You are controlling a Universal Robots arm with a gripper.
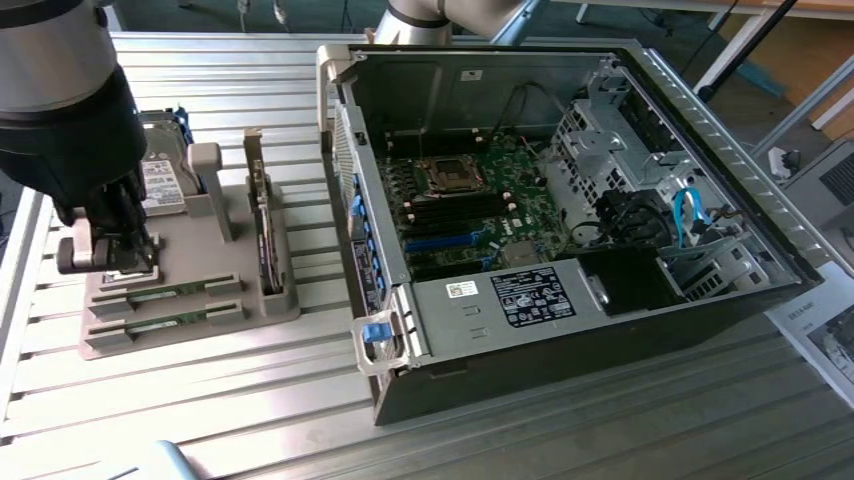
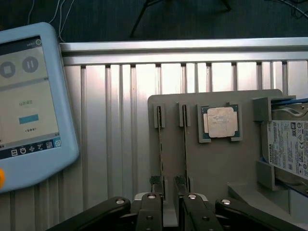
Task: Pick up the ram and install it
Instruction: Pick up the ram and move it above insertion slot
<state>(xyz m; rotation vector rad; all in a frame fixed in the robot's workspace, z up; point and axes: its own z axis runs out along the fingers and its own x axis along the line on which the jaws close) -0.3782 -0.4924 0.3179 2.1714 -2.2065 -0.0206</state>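
Wrist view: two ram (image 2: 160,144) sticks, thin dark strips edge-on in a grey holder (image 2: 221,163), gripper (image 2: 168,182) released at their ends.

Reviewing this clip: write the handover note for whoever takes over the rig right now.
Claw: open, holding nothing, low over the grey fixture, at one end of its slots.
Ram: a ram stick and a second ram stick sit in those slots.
Done: claw placed by the sticks; nothing gripped.
Left: the whole pick, and the install in the open computer case.
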